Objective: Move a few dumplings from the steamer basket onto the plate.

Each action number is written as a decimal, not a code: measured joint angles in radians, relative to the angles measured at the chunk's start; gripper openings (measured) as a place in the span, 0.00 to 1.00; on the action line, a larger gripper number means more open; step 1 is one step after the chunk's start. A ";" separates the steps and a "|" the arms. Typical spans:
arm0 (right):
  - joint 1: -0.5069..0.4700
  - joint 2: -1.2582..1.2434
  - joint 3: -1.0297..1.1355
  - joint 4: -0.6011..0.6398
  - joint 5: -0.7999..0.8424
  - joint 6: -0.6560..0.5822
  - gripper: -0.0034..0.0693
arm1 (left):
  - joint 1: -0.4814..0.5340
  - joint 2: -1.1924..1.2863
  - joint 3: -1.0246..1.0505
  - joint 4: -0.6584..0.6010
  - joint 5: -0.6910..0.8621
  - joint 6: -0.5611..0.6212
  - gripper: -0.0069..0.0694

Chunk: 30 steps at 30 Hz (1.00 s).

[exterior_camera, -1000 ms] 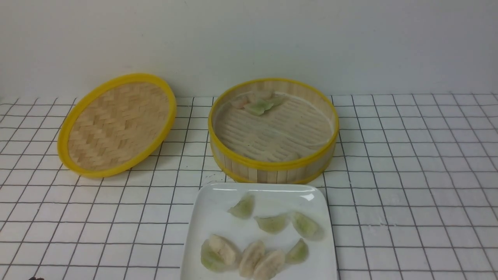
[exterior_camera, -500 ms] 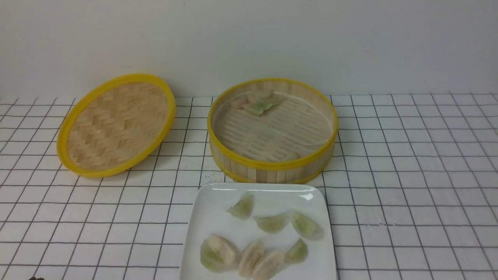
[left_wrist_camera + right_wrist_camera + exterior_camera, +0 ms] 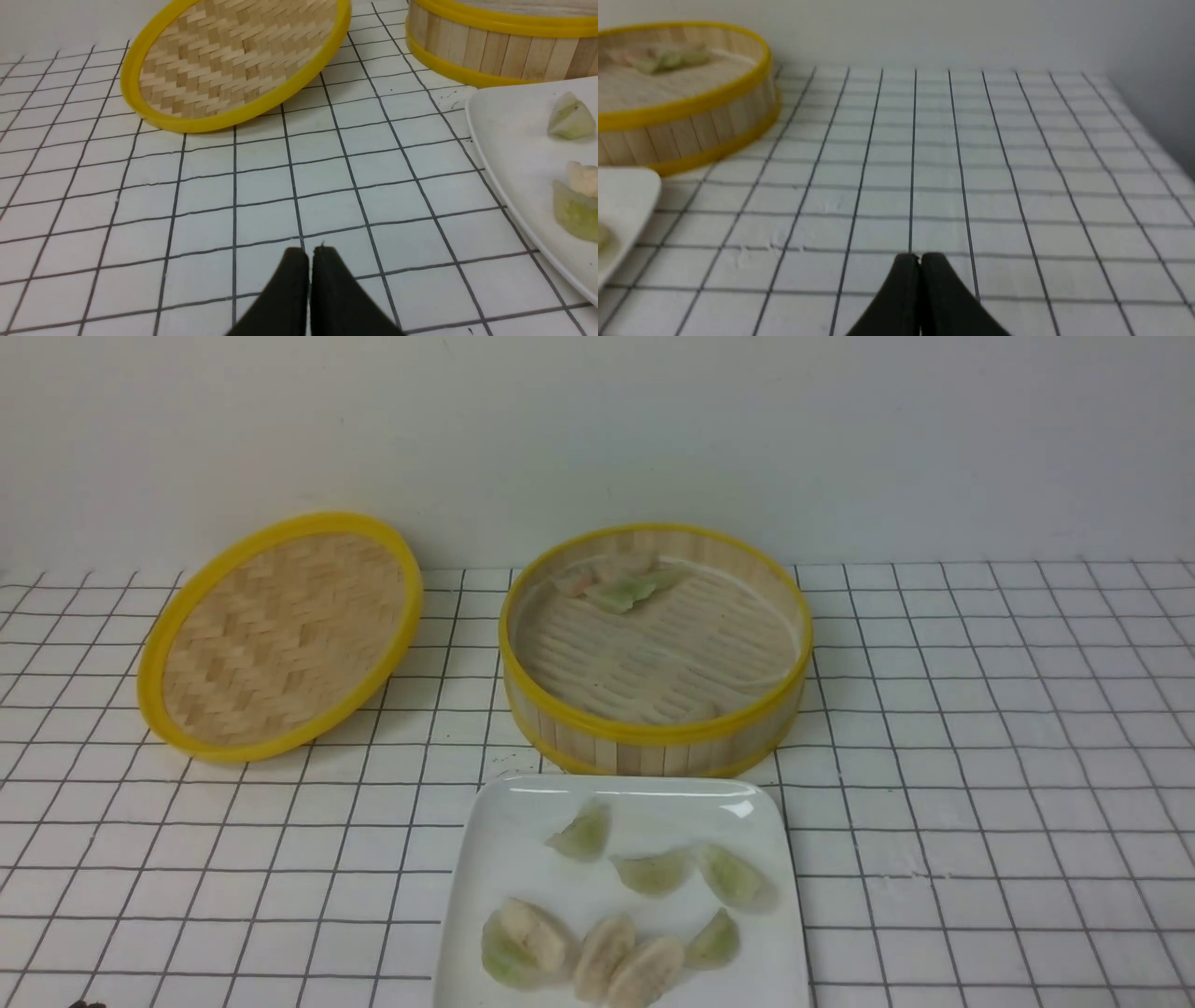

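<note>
1. The plate (image 3: 485, 887) is cut off at the bottom edge, hiding part of some dumplings (image 3: 653, 873).
2. More dumplings sit blurry at the back of the steamer basket (image 3: 653, 742).
3. The basket is round with wood slats; the shiny square plate lies just in front.
4. The left gripper (image 3: 310, 252) and right gripper (image 3: 920, 257) are pinched tight, holding nothing.

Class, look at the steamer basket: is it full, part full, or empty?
Nearly empty. The steamer basket holds only a small cluster of dumplings against its far wall and one by the near rim; the rest of its slatted floor is bare.
</note>
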<state>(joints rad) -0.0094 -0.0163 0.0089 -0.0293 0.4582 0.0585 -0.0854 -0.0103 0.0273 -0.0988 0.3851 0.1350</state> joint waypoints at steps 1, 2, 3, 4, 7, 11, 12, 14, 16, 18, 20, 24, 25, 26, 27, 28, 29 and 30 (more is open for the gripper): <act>-0.001 0.000 0.005 0.004 -0.031 0.000 0.03 | 0.000 0.000 0.000 0.000 0.000 0.000 0.08; -0.001 0.000 0.008 0.009 -0.045 0.000 0.03 | 0.000 0.000 0.000 0.000 0.000 0.000 0.08; -0.001 0.000 0.010 0.011 -0.056 -0.001 0.03 | 0.000 0.000 0.000 0.000 0.000 0.000 0.08; -0.001 0.000 0.010 0.012 -0.059 -0.001 0.03 | 0.000 0.000 0.000 0.000 0.000 0.000 0.08; -0.001 0.000 0.010 0.014 -0.061 -0.001 0.03 | 0.000 0.000 0.000 0.000 0.000 0.000 0.08; -0.002 0.000 0.010 0.014 -0.061 -0.001 0.03 | 0.000 0.000 0.000 0.000 0.000 0.000 0.08; -0.002 0.000 0.010 0.014 -0.061 -0.001 0.03 | 0.000 0.000 0.000 0.000 0.000 0.000 0.08; -0.002 0.000 0.010 0.014 -0.061 -0.001 0.03 | 0.000 0.000 0.000 0.000 0.000 0.000 0.08; -0.002 0.000 0.010 0.014 -0.061 -0.001 0.03 | 0.000 0.000 0.000 0.000 0.000 0.000 0.08; -0.002 0.000 0.011 0.015 -0.061 -0.001 0.03 | 0.000 0.000 0.000 0.000 0.000 0.000 0.08; -0.002 0.000 0.011 0.015 -0.061 -0.001 0.03 | 0.000 0.000 0.000 0.000 0.000 0.000 0.08; -0.002 0.000 0.011 0.015 -0.061 -0.001 0.03 | 0.000 0.000 0.000 0.000 0.000 0.000 0.08; -0.002 0.000 0.011 0.015 -0.061 -0.001 0.03 | 0.000 0.000 0.000 0.000 0.000 0.000 0.08; -0.002 0.000 0.011 0.015 -0.061 -0.001 0.03 | 0.000 0.000 0.000 0.000 0.000 0.000 0.08; -0.002 0.000 0.011 0.015 -0.061 -0.001 0.03 | 0.000 0.000 0.000 0.000 0.000 0.000 0.08; -0.002 0.000 0.011 0.015 -0.061 -0.001 0.03 | 0.000 0.000 0.000 0.000 0.000 0.000 0.08; -0.002 0.000 0.011 0.015 -0.061 -0.001 0.03 | 0.000 0.000 0.000 0.000 0.000 0.000 0.08; -0.002 0.000 0.011 0.015 -0.061 -0.001 0.03 | 0.000 0.000 0.000 0.000 0.000 0.000 0.08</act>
<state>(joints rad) -0.0112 -0.0163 0.0197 -0.0143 0.3968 0.0576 -0.0854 -0.0103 0.0273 -0.0988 0.3851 0.1350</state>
